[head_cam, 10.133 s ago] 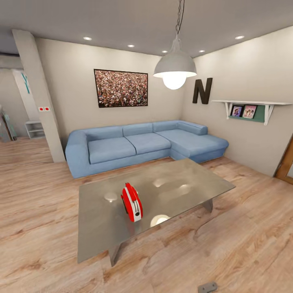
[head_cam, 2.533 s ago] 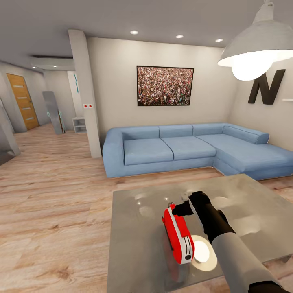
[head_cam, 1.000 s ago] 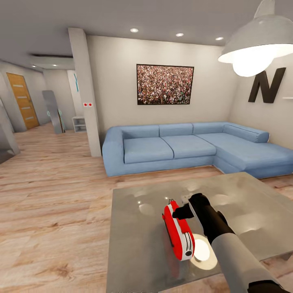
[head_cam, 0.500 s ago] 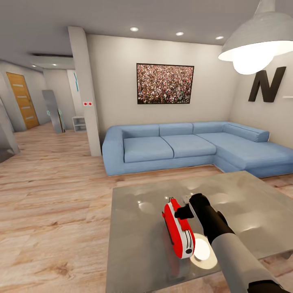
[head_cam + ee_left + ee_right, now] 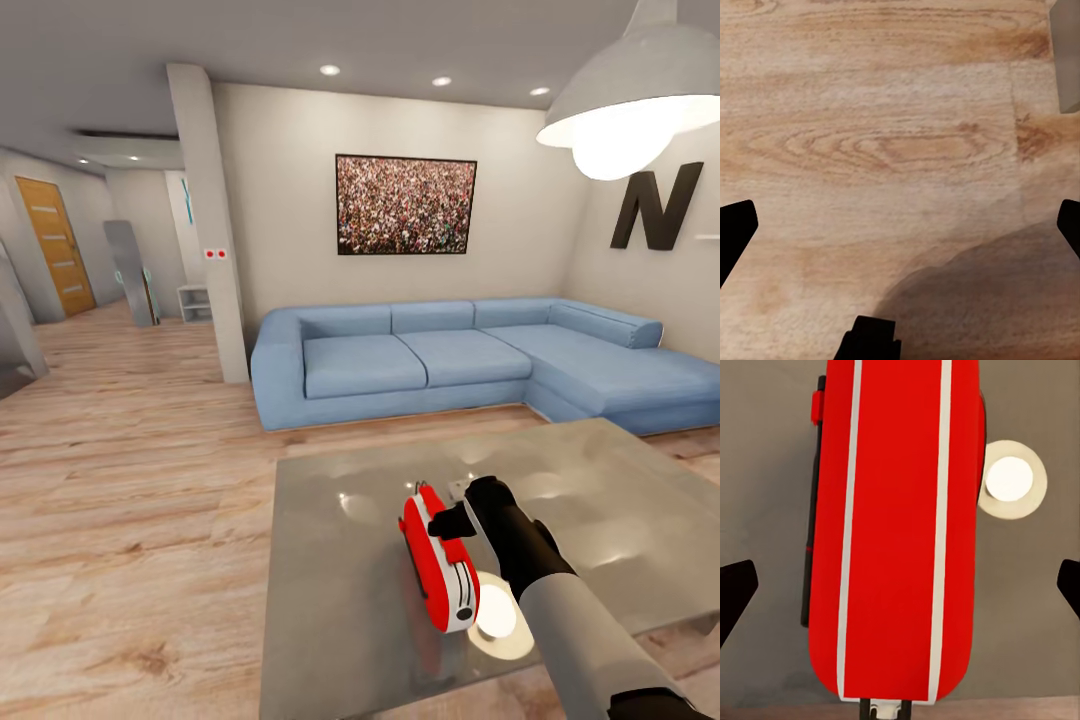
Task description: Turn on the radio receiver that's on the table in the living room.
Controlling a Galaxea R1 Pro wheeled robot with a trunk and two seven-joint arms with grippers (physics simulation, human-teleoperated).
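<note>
The red radio receiver [image 5: 438, 565] stands upright on the glossy grey table [image 5: 620, 500], its white face toward the table's near edge. My right gripper [image 5: 447, 523] hovers at the radio's rounded top, close to it or touching. In the right wrist view the radio's red top with two white stripes [image 5: 900, 532] lies between the two black fingertips [image 5: 735, 592], which stand far apart: the gripper [image 5: 900, 592] is open around it. My left gripper [image 5: 900, 229] is open over the wood floor, holding nothing.
The blue L-shaped sofa [image 5: 450, 360] stands behind the table, under the crowd picture [image 5: 405, 205]. A grey pendant lamp [image 5: 640, 90] hangs at upper right. A pillar [image 5: 210, 230] and a hallway lie to the left. A table corner [image 5: 1066, 52] shows near the left gripper.
The whole head view has drifted slightly. The right gripper stays at the radio's top, barely shifted, and the radio stands in about the same spot.
</note>
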